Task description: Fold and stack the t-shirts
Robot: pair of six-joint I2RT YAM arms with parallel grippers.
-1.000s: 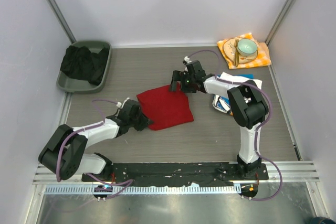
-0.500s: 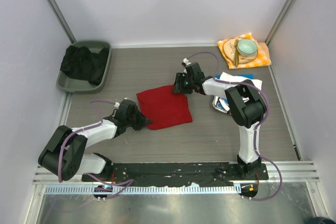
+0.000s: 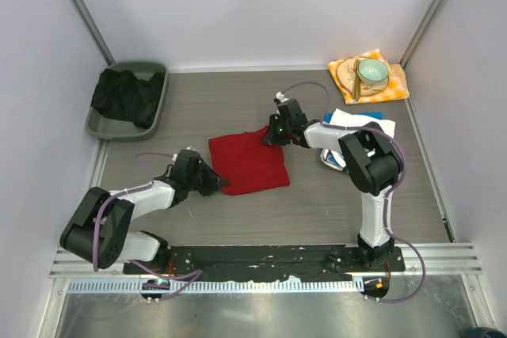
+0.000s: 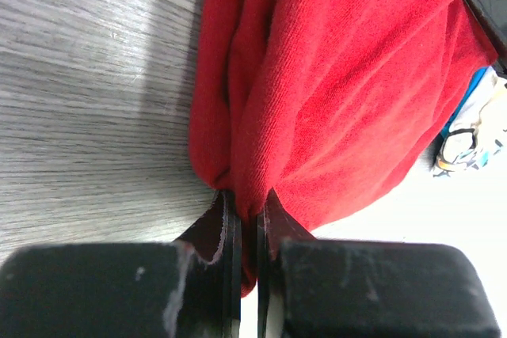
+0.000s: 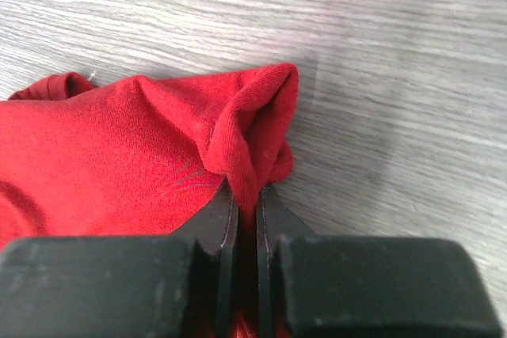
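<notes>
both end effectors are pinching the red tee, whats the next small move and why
Probably raise both slightly together to lift the cloth: the left end effector and right end effector each pinch an opposite corner of the red t-shirt.

Two t-shirts are counted: one red t-shirt [image 3: 247, 164] and one white and blue printed t-shirt [image 3: 354, 119]. Two robot arms are seen, a left arm [image 3: 146, 194] and a right arm [image 3: 372, 165]. One grey-green tray [image 3: 139, 66] is counted, with one black cloth [image 3: 123, 94] in it. One orange checked cloth [image 3: 398, 85], one plate [image 3: 345, 77] and one blue-green bowl [image 3: 372, 74] are counted too.
</notes>
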